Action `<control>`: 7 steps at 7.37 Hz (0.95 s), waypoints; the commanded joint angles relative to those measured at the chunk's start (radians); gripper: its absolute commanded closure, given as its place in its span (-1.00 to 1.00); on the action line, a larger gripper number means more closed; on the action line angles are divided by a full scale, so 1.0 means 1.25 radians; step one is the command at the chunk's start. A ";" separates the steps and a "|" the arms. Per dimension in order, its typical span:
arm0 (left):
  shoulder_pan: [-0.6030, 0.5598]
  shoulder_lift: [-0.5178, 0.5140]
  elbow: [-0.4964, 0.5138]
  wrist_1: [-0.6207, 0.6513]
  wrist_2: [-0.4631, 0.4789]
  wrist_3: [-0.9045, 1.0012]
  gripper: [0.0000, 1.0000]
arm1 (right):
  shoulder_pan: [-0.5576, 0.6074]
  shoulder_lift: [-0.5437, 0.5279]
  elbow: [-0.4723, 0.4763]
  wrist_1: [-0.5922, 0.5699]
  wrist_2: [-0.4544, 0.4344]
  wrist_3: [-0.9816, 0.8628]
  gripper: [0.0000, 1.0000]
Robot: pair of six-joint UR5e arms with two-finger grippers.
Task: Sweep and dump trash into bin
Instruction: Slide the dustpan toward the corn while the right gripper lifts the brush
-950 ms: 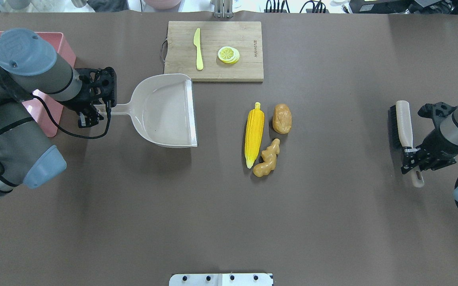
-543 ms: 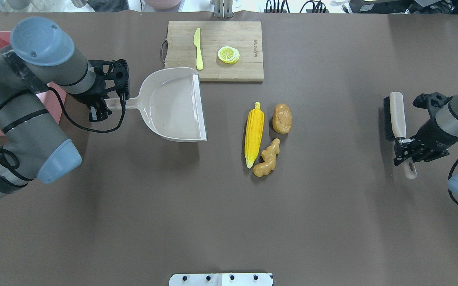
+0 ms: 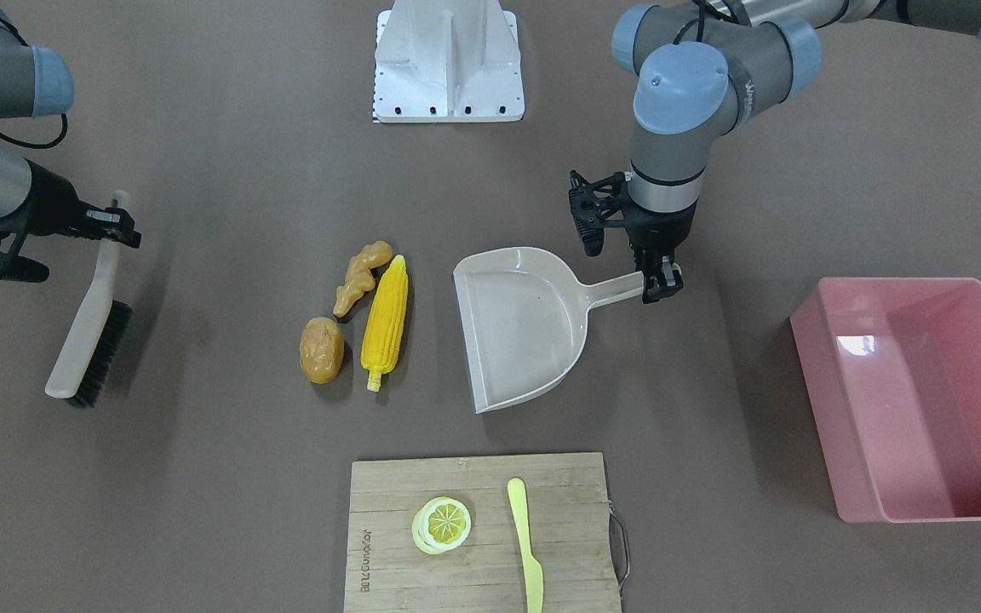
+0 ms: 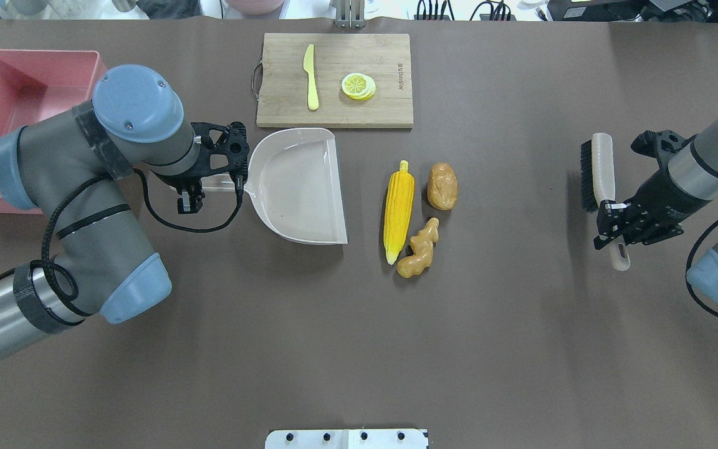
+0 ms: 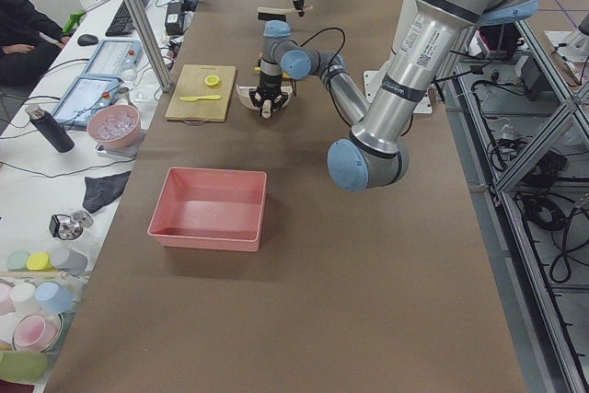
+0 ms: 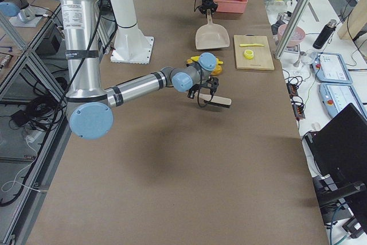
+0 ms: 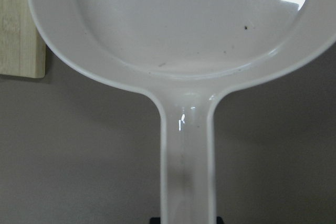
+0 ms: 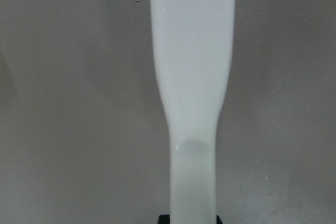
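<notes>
The yellow corn cob (image 4: 398, 211), brown potato (image 4: 442, 186) and tan ginger root (image 4: 419, 249) lie together mid-table. My left gripper (image 4: 209, 186) is shut on the handle of a beige dustpan (image 4: 296, 187). The pan's open mouth faces the corn, a short gap to its left. The handle runs up the middle of the left wrist view (image 7: 186, 150). My right gripper (image 4: 614, 227) is shut on the handle of a brush (image 4: 599, 174), bristles facing the trash, far to its right. The pink bin (image 4: 16, 93) stands empty at the far left.
A wooden cutting board (image 4: 334, 80) with a pale yellow knife (image 4: 311, 76) and a lemon slice (image 4: 358, 85) lies just beyond the dustpan. My left arm's wrist hangs over the bin's near corner. The robot base plate (image 4: 346, 438) is at the near edge.
My left gripper has carried the dustpan right, toward the trash and away from the bin. My right gripper has moved the brush left and a little farther from me.
</notes>
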 commanded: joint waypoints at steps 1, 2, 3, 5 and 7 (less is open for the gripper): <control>0.024 -0.015 -0.002 0.000 0.004 -0.027 1.00 | -0.025 0.001 0.056 -0.053 0.038 0.021 1.00; 0.036 -0.019 -0.001 0.000 0.004 -0.039 1.00 | -0.037 0.021 0.076 -0.094 0.035 0.020 1.00; 0.038 -0.032 0.003 0.002 0.014 -0.045 1.00 | -0.050 0.043 0.078 -0.123 0.036 0.020 1.00; 0.062 -0.035 0.005 0.002 0.055 -0.046 1.00 | -0.086 0.079 0.079 -0.186 0.033 0.021 1.00; 0.068 -0.037 0.001 0.002 0.068 -0.057 1.00 | -0.105 0.080 0.109 -0.236 0.035 0.021 1.00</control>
